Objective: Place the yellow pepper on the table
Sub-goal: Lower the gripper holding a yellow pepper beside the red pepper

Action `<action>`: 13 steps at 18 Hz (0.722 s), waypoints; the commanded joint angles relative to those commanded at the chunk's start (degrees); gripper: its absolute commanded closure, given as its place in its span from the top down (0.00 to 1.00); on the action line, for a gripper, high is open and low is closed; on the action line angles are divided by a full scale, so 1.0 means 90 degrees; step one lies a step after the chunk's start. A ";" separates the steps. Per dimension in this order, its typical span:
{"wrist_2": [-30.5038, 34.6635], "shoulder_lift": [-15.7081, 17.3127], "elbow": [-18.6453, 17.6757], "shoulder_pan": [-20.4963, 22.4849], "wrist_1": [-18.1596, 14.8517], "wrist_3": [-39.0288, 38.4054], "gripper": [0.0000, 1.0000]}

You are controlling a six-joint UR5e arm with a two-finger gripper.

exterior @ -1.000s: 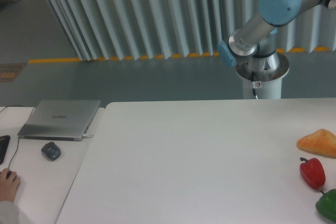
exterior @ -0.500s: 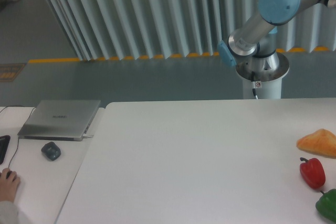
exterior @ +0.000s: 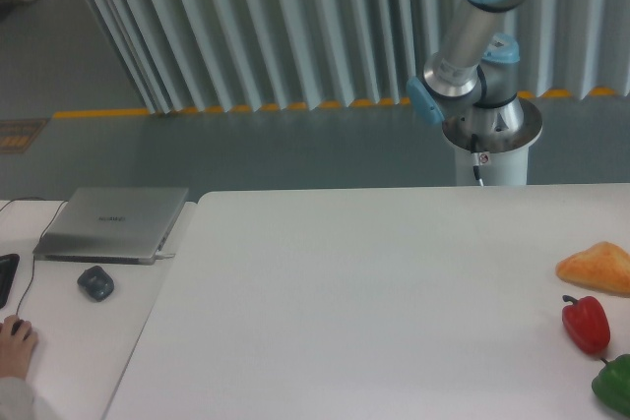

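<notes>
The yellow pepper is out of view. The white table (exterior: pixel 374 292) fills the lower part of the camera view. Only the arm's lower links and blue joint caps (exterior: pixel 471 27) show at the upper right, rising from a pedestal base (exterior: pixel 489 140) behind the table. The gripper itself is outside the frame.
At the table's right edge lie a pale orange-yellow wedge-shaped lump (exterior: pixel 598 268), a red pepper (exterior: pixel 586 324) and part of a green pepper (exterior: pixel 615 386). A separate desk at left holds a closed laptop (exterior: pixel 113 223), a mouse (exterior: pixel 95 283) and a person's hand (exterior: pixel 15 343).
The arm's upper link has swung upward and a little left; its blue elbow cap now sits higher, partly cut off by the top edge. Nothing on the table moved.
</notes>
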 joint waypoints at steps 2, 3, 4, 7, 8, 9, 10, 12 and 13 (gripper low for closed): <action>0.0204 0.0205 -0.0409 -0.0770 0.0058 -0.0975 0.28; 0.0341 0.0245 -0.0508 -0.1006 0.0068 -0.1173 0.28; 0.0429 0.0235 -0.0528 -0.1201 0.0068 -0.1339 0.28; 0.0751 0.0118 -0.0674 -0.1729 0.0078 -0.1575 0.28; 0.0994 0.0021 -0.0742 -0.2001 0.0097 -0.1585 0.28; 0.1103 -0.0067 -0.0763 -0.2091 0.0136 -0.1604 0.28; 0.1201 -0.0184 -0.0772 -0.2140 0.0175 -0.1604 0.28; 0.1551 -0.0476 -0.0763 -0.2296 0.0214 -0.1749 0.28; 0.1698 -0.0613 -0.0743 -0.2326 0.0370 -0.1780 0.28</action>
